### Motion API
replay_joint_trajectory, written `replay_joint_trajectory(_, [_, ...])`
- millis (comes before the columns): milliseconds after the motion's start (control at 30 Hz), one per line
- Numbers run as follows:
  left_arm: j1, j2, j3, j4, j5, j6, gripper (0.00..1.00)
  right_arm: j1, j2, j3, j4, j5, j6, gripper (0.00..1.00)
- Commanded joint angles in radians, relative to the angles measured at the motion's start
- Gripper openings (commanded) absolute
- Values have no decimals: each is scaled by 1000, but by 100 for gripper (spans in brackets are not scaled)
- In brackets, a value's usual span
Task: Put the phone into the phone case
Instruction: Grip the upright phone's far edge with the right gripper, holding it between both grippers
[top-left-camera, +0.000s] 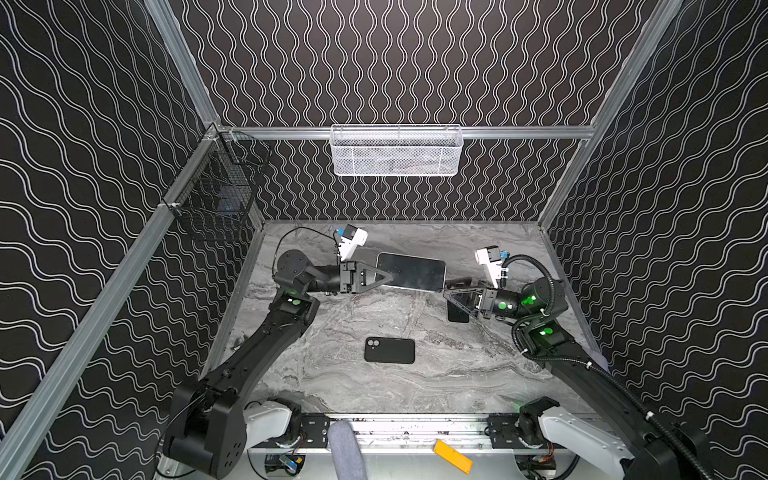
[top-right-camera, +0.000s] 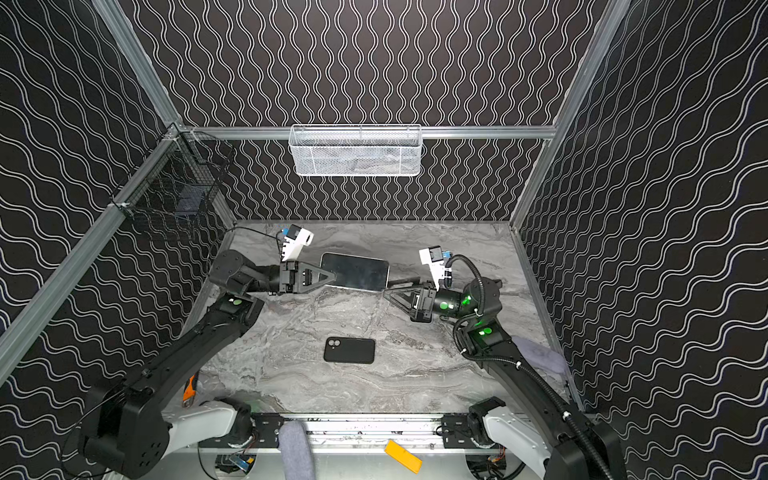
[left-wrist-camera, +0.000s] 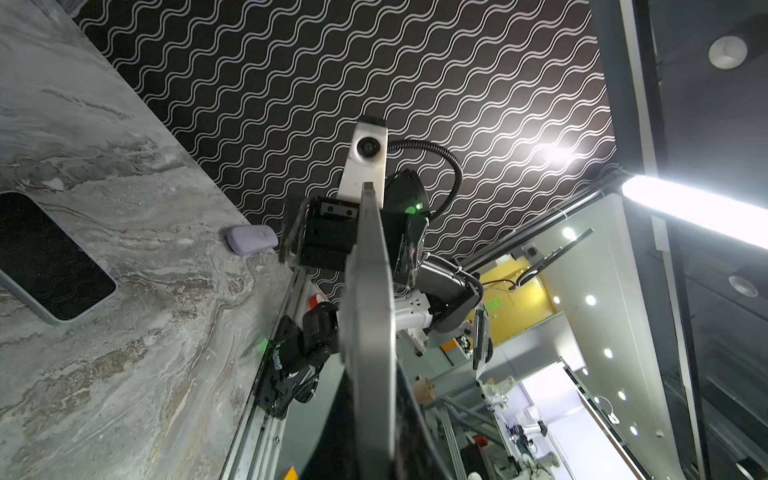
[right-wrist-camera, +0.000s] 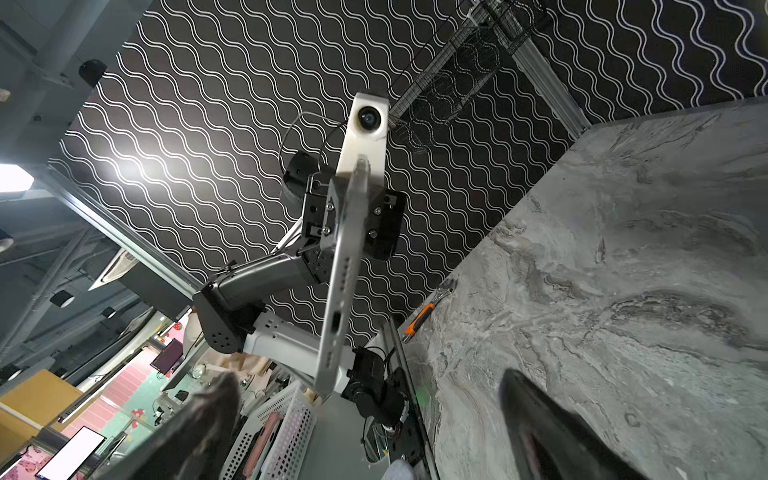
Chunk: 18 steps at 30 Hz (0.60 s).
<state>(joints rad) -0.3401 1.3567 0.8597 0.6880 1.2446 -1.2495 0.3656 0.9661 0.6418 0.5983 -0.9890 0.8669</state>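
Left claw (top-left-camera: 387, 277): clamped shut on one short end of the slim, silver-edged, dark-screened phone (top-left-camera: 411, 271), holding it clear of the counter with the screen up.
Right claw (top-left-camera: 447, 288): spread wide and empty. In the right wrist view its fingers (right-wrist-camera: 199, 419) stood on either side of the phone's port end, with a gap on both sides.
Phone's long axis: ran left to right, from the gripping claw straight toward the open one.
Deciding relation: the phone's free short end sat just at the mouth of the right claw, touching neither finger as far as could be seen. Closing there would, I judged, give a hold at both ends.
Phone case: the matte black, rounded rectangular phone case (top-left-camera: 389, 350) lay flat on the grey marbled counter (top-left-camera: 332, 386). It was toward the front from the held phone and well apart from it, its long axis also left to right and its camera cut-out at the left end.
Nearer arm: the left claw stood more nearly in line with the case, the right one off to its side.
Case contents: nothing in it. Which face was up I could not tell.
White mesh basket (top-left-camera: 436, 163): hung on the rear rail, with something greyish showing dimly through the mesh.
Black wire basket (top-left-camera: 187, 208): hung on the left wall, with a dark block inside.
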Motion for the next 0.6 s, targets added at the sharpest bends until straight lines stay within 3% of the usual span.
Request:
replay_joint_trajectory(0, [-33,-21,70,-426,19,325,0,-10,-47,33,-177,-62,-117,100])
replay_joint_trajectory(100, [-68,-11,168,-783,6,599,0,-14,-83,71,-354,-63,-225,100])
replay_joint_trajectory(133, [-76,-7,183,-830,-1,644,0,-14,-87,80,-394,-61,-252,100])
replay_joint_trajectory(300, [-90,8,184,-780,-7,595,0,-16,-53,71,-378,-133,-227,99])
replay_joint_trajectory(567, [-126,33,228,-900,-27,678,0,-15,-25,85,-413,-198,-280,94])
